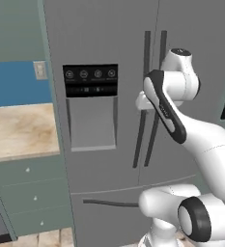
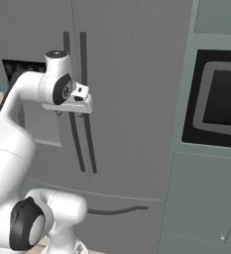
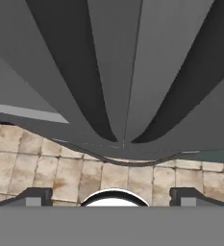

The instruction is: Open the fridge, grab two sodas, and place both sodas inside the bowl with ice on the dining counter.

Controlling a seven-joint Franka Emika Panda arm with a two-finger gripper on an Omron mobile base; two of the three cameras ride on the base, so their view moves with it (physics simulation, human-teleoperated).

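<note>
While doors stay shut, fridge (image 2: 132, 74) faces end effector (image 2: 70, 113).

Fridge (image 1: 104, 43): plain grey with dark bar handles (image 1: 145, 96) and black dispenser panel (image 1: 90, 80); cabinets (image 1: 29, 193) grey-green; countertop (image 1: 20, 130) pale wood-grain; floor (image 3: 108, 175) beige tile.

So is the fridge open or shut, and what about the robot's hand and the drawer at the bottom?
fridge: both doors shut.
gripper: open, holding nothing, right by the door handles.
door handles: two dark bars side by side, not grasped.
bottom drawer: shut.
</note>
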